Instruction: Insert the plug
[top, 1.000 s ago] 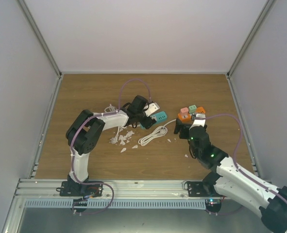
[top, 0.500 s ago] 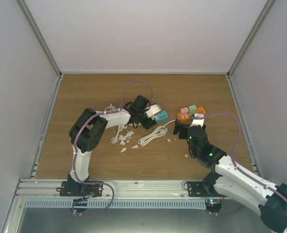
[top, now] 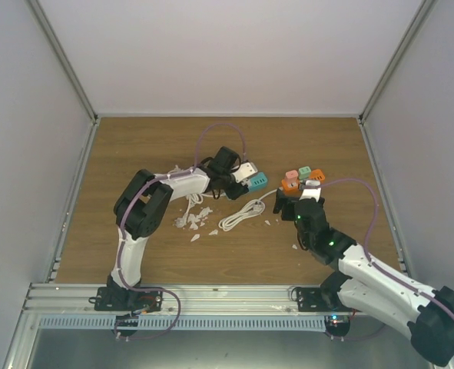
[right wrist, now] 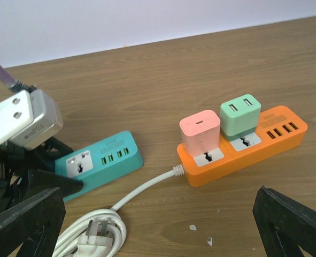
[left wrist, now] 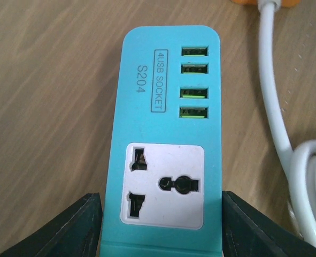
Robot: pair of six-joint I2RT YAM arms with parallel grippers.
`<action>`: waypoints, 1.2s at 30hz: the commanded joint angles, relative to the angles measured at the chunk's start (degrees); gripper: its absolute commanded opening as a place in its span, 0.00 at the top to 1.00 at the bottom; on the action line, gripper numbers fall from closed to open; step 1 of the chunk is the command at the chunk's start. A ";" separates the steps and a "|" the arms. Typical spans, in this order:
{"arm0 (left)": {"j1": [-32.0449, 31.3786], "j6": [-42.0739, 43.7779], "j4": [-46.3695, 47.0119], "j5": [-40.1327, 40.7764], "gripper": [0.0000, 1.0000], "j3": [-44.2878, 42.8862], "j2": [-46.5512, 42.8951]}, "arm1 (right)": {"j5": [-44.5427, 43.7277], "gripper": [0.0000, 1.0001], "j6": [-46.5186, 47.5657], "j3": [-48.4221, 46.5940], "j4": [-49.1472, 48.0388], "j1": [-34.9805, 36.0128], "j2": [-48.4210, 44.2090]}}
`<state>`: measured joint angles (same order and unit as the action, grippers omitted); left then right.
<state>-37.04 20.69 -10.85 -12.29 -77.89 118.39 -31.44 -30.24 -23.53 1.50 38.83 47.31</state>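
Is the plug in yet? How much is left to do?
Not yet. Done: nothing, the teal strip's socket is empty. In hand: the left gripper grips that strip. Left: the white plug lies loose, and the open right gripper holds nothing, so picking it up and pushing it in remain.

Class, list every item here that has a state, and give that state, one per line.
teal strip, every socket empty
orange strip, two adapters plugged in
pink adapter, plugged into orange strip
green adapter, plugged into orange strip
white plug, unplugged, lying loose
left claw, gripping teal strip
right claw, open, empty
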 commanded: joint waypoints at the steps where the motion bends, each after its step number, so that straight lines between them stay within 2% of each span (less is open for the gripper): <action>1: 0.16 2.33 -1.50 2.00 0.57 -4.99 3.17 | -1.23 0.00 0.45 -0.39 -1.12 -0.35 0.57; 11: 2.52 6.75 -8.61 1.87 0.53 -20.64 11.47 | -1.05 0.00 0.41 -0.07 -1.23 -0.41 -0.24; 16: 2.91 8.37 -11.58 -0.99 0.51 -29.56 15.43 | -0.98 0.00 0.35 -0.12 -1.17 -0.31 -0.09; 19: 2.98 8.25 -13.48 -0.80 0.45 -33.22 17.17 | -0.91 0.00 0.27 -0.11 -0.98 -0.33 -0.34; 22: 3.10 7.76 -12.13 -0.35 0.25 -32.66 15.73 | -1.11 0.00 0.25 -0.01 -1.12 -0.29 -0.55; 23: 3.18 7.60 -11.22 -0.04 0.08 -31.92 14.68 | -1.22 0.00 0.20 0.03 -1.21 -0.33 -0.56; 24: 3.27 7.47 -9.99 0.40 0.02 -30.84 13.47 | -1.43 0.00 0.12 0.06 -1.27 -0.38 -0.55; 29: 3.68 7.41 -1.98 -2.41 0.01 -23.83 4.07 | -5.31 0.00 -2.54 0.72 0.74 -0.33 -3.58; 34: 3.24 7.22 6.91 -13.45 0.01 -14.20 -6.66 | -11.57 0.00 -5.21 4.44 2.25 -0.34 -16.65; 36: 1.78 8.09 9.23 -15.24 0.01 -11.17 -9.19 | -15.87 0.00 -8.17 5.42 6.02 -0.33 -22.15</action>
<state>-33.52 27.88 -12.84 -19.18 -93.60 116.16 -37.26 -32.77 -20.18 3.05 38.81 33.65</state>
